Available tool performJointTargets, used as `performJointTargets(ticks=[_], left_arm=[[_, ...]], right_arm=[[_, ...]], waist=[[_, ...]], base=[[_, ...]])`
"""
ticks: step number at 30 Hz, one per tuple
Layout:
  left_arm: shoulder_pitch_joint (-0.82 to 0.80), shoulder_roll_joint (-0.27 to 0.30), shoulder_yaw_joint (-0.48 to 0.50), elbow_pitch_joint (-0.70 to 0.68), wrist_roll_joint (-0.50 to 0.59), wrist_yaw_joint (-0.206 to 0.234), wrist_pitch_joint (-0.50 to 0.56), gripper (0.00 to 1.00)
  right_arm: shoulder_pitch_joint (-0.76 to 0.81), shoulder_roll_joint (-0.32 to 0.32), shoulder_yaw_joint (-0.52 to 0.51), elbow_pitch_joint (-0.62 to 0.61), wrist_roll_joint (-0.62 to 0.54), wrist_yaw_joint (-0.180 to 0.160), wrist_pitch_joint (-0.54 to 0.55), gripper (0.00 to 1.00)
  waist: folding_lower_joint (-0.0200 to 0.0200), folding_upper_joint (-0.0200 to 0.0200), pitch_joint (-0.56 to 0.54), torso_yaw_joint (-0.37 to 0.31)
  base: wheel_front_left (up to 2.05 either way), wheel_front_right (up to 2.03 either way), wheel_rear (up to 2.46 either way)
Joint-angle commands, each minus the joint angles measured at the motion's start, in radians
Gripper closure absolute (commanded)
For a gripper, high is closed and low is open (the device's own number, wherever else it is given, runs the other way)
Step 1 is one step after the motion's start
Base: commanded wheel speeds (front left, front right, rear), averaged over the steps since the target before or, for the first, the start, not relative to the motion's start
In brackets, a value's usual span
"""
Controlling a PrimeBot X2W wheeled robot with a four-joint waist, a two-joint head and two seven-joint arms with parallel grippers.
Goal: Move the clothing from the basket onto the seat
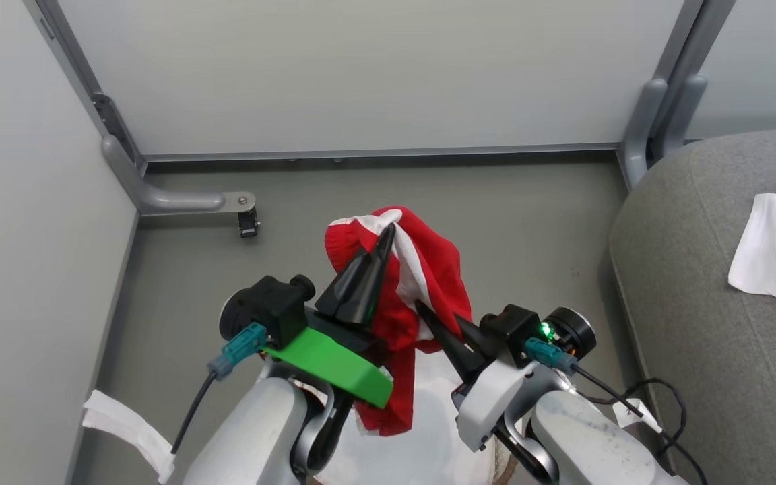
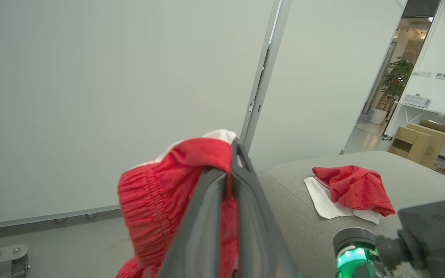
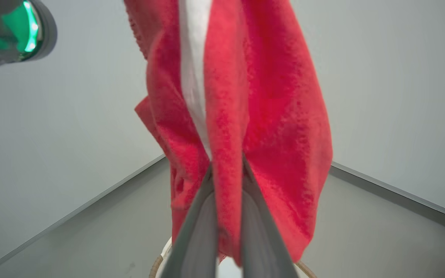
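Currently held aloft: soft red white-striped fabric garment [image 1: 432, 259] — my left gripper [image 1: 384, 242] clamped on top edge, right gripper [image 1: 428, 315] on mid-fold. Destination — large grey woven sofa seat [image 1: 691, 283], off to my right; right arm nearer.

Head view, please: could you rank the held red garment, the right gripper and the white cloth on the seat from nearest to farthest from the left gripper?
1. The held red garment: clamped in the left gripper, hanging at centre.
2. The right gripper: just to the right, pinching the same garment lower down.
3. The white cloth: far right, lying on the grey seat.
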Motion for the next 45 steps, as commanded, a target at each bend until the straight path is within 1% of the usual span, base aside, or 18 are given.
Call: performJointTargets(ticks=[1, 2, 3, 4, 5, 6, 10, 13, 18, 21, 26, 30, 34, 37, 39, 42, 45], left_arm=[[-0.006, 0.003, 0.019, 0.004, 0.013, -0.001, -0.001, 1.00], [-0.003, 0.002, 0.027, 0.006, 0.016, -0.001, 0.000, 1.00], [0.002, 0.001, 0.038, 0.008, 0.023, 0.000, 0.000, 0.85], [0.006, 0.000, 0.048, 0.010, 0.032, 0.000, 0.000, 0.58], [0.011, 0.000, 0.055, 0.013, 0.044, 0.000, 0.000, 0.10], [0.016, 0.000, 0.065, 0.013, 0.052, 0.000, 0.000, 0.00], [0.041, 0.000, 0.096, 0.008, 0.096, 0.000, 0.000, 0.00], [0.059, 0.002, 0.109, 0.008, 0.135, -0.001, 0.000, 0.00], [0.074, 0.012, 0.097, 0.009, 0.173, -0.001, 0.000, 0.00], [0.075, 0.016, 0.083, 0.018, 0.184, -0.002, 0.000, 0.00], [0.069, 0.026, 0.071, 0.035, 0.183, -0.002, 0.000, 0.00], [0.058, 0.027, 0.057, 0.045, 0.175, -0.002, 0.000, 0.00], [0.046, 0.027, 0.041, 0.058, 0.169, -0.002, 0.000, 0.00], [0.036, 0.028, 0.041, 0.063, 0.179, -0.002, 0.000, 0.00], [0.030, 0.025, 0.034, 0.066, 0.185, -0.002, 0.000, 0.00], [0.018, 0.023, 0.021, 0.071, 0.192, -0.002, 0.000, 0.00], [0.003, 0.028, 0.011, 0.080, 0.190, -0.002, 0.000, 0.00]], right_arm=[[0.012, -0.005, -0.016, -0.004, -0.010, -0.001, -0.002, 1.00], [0.016, -0.005, -0.026, -0.005, -0.011, -0.001, -0.002, 1.00], [0.021, -0.005, -0.035, -0.008, -0.016, -0.001, -0.002, 1.00], [0.025, -0.005, -0.042, -0.013, -0.020, -0.001, -0.002, 1.00], [0.029, -0.005, -0.054, -0.020, -0.022, -0.001, -0.002, 1.00], [0.032, -0.005, -0.064, -0.025, -0.027, -0.001, -0.002, 1.00], [0.051, -0.005, -0.117, -0.042, -0.037, -0.001, -0.002, 1.00], [0.067, -0.005, -0.163, -0.060, -0.050, -0.001, -0.002, 1.00], [0.074, -0.004, -0.225, -0.100, -0.069, -0.001, -0.002, 1.00], [0.080, -0.004, -0.260, -0.128, -0.070, -0.001, -0.002, 1.00], [0.085, -0.004, -0.279, -0.171, -0.056, -0.001, -0.002, 1.00], [0.099, -0.004, -0.294, -0.193, -0.049, -0.001, -0.002, 1.00], [0.104, -0.004, -0.309, -0.205, -0.050, -0.001, -0.002, 1.00], [0.084, -0.003, -0.315, -0.193, -0.079, -0.001, -0.002, 1.00], [0.057, -0.007, -0.329, -0.182, -0.104, -0.001, -0.002, 1.00], [0.005, -0.033, -0.336, -0.173, -0.135, -0.001, -0.002, 1.00], [-0.059, -0.062, -0.349, -0.163, -0.132, -0.001, -0.002, 1.00]], waist=[[0.0000, 0.0000, 0.007, -0.014], [0.0000, 0.0000, 0.009, -0.020], [0.0000, 0.0000, 0.013, -0.030], [0.0000, 0.0000, 0.016, -0.039], [0.0000, 0.0000, 0.020, -0.053], [0.0000, 0.0000, 0.023, -0.065], [0.0000, 0.0000, 0.031, -0.136], [0.0000, 0.0000, 0.034, -0.202], [0.0000, 0.0000, 0.053, -0.315], [0.0000, 0.0000, 0.070, -0.385], [0.0000, 0.0000, 0.097, -0.495], [0.0000, 0.0000, 0.112, -0.559], [0.0000, 0.0000, 0.127, -0.604], [0.0000, 0.0000, 0.142, -0.621], [0.0000, 0.0000, 0.155, -0.625], [0.0000, 0.0000, 0.180, -0.622], [0.0000, 0.0000, 0.208, -0.611]], base=[[0.00, 0.00, 0.00], [0.00, 0.00, 0.00], [0.00, 0.00, 0.00], [0.00, 0.00, 0.00], [0.00, 0.00, 0.00], [0.00, 0.00, 0.00], [0.00, 0.00, 0.00], [0.00, 0.00, 0.00], [0.00, 0.00, 0.00], [0.00, 0.00, 0.00], [0.00, 0.00, 0.00], [0.00, 0.00, 0.00], [0.00, 0.00, 0.00], [0.00, 0.00, 0.00], [0.00, 0.00, 0.00], [0.00, 0.00, 0.00], [0.00, 0.00, 0.00]])
